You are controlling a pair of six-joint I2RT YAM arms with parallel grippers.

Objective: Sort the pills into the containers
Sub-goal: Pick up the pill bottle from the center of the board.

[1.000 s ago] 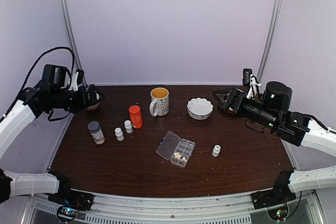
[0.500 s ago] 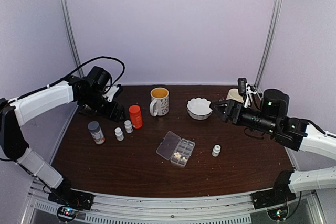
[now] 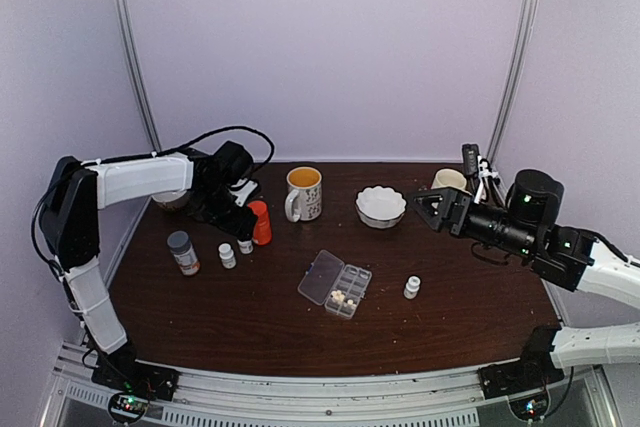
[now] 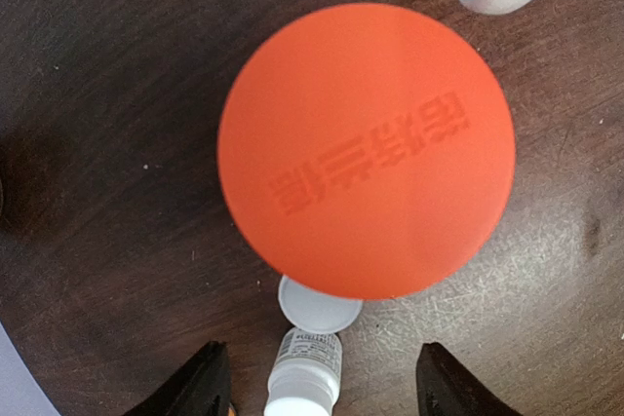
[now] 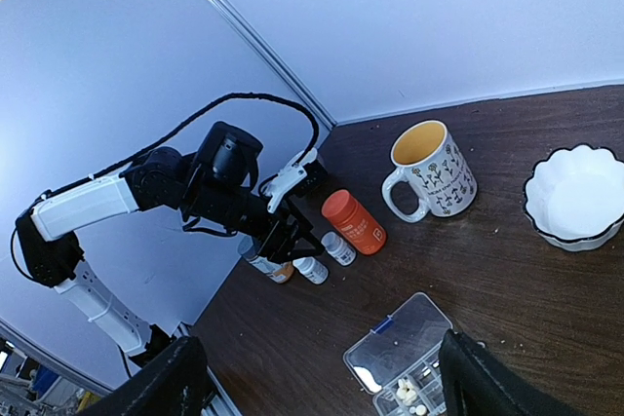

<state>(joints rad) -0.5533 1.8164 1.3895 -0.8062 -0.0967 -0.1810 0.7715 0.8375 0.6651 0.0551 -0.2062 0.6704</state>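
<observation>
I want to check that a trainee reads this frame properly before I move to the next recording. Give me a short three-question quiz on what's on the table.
1. What stands between the orange bottle and the white bowl?
2. True or false: the organizer box has its lid shut.
3. What fills most of the left wrist view? A. the white bowl B. the orange bottle's cap C. the organizer box

Key: 1. the mug. 2. False, the lid lies open. 3. B.
</observation>
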